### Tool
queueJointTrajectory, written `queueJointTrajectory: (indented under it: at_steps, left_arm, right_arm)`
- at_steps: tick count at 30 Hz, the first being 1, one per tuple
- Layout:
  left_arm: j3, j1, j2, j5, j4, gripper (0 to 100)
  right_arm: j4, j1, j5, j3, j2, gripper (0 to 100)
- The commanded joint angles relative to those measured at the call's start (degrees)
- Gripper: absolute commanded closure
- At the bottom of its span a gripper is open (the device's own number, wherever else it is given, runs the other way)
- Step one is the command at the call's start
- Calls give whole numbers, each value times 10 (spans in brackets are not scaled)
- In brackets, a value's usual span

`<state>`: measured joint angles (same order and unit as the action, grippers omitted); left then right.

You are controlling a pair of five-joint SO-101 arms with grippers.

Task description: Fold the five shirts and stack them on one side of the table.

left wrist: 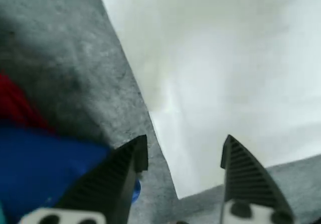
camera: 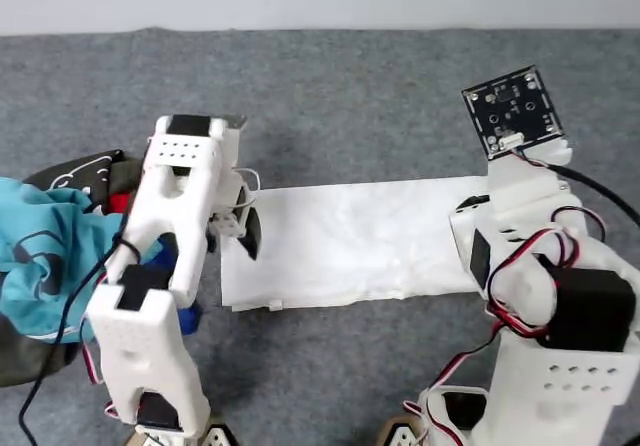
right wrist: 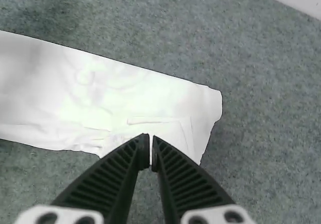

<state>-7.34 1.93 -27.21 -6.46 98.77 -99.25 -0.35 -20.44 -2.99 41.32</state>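
Left pincer (left wrist: 185, 142) gapes empty at the edge of your mid-frame white shirt (camera: 340, 241) (right pincer (right wrist: 150, 139) closed, empty); folding looks under way, so grip that edge next.

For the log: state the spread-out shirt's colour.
The shirt is white; high view shows it best.
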Motion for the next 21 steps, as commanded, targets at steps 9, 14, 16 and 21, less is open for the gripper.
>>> queueJointTrajectory:
  at_steps: [9,14,16,21]
  left_arm:
    - [-3,1,-96,-23,-73,770]
    - [-4,1,-115,0,-102,923]
    - [-15,1,-115,29,-96,991]
    - [-71,-5,-115,40,-47,987]
  right_arm:
    - [1,0,2,-3,2,980]
    - [1,0,2,-3,1,980]
    - [1,0,2,-3,1,980]
    - [2,0,2,-3,1,980]
